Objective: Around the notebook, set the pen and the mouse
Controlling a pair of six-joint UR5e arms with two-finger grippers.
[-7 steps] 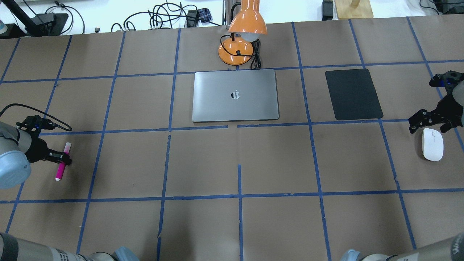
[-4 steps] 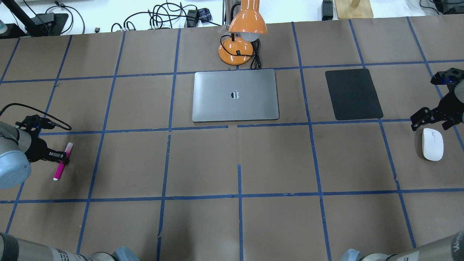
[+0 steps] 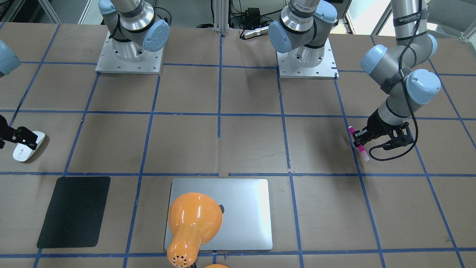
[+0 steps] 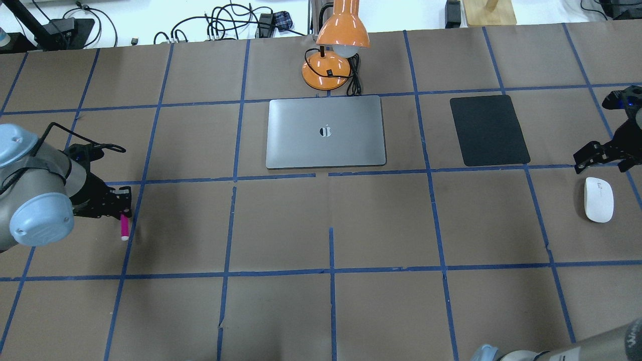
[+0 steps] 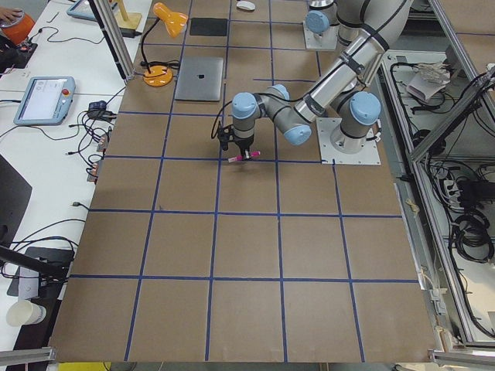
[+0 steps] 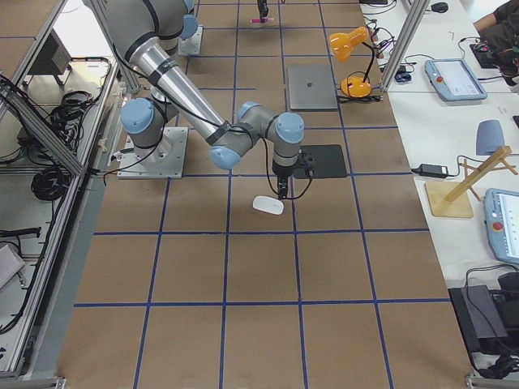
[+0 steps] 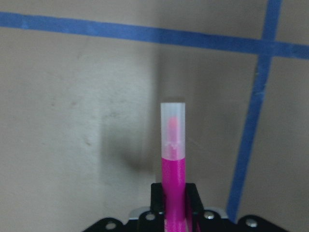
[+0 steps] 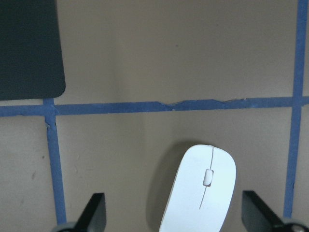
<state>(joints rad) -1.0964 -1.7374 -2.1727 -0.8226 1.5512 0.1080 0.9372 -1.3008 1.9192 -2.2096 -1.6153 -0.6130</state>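
Note:
The pink pen (image 4: 124,226) hangs just above the paper at the table's left, and my left gripper (image 4: 122,214) is shut on its middle. In the left wrist view the pen (image 7: 173,159) sticks out ahead of the jaws, pale cap end first. The white mouse (image 4: 599,199) lies on the table at the far right. My right gripper (image 4: 603,160) is open over the mouse's far end. In the right wrist view the mouse (image 8: 200,193) sits between the spread fingers (image 8: 94,215) without touching them. The silver notebook (image 4: 326,145) lies shut at the table's far centre, well away from both grippers.
An orange lamp (image 4: 336,50) with a black cable stands just behind the notebook and overhangs it in the front view. A black mat (image 4: 489,130) lies between the notebook and the mouse. Both arm bases (image 3: 130,56) stand on the robot's side of the table.
My left gripper has lifted the pen and carried it right, toward the centre, and the pen has turned. My right gripper drifted slightly forward and right above the mouse, which stayed put.

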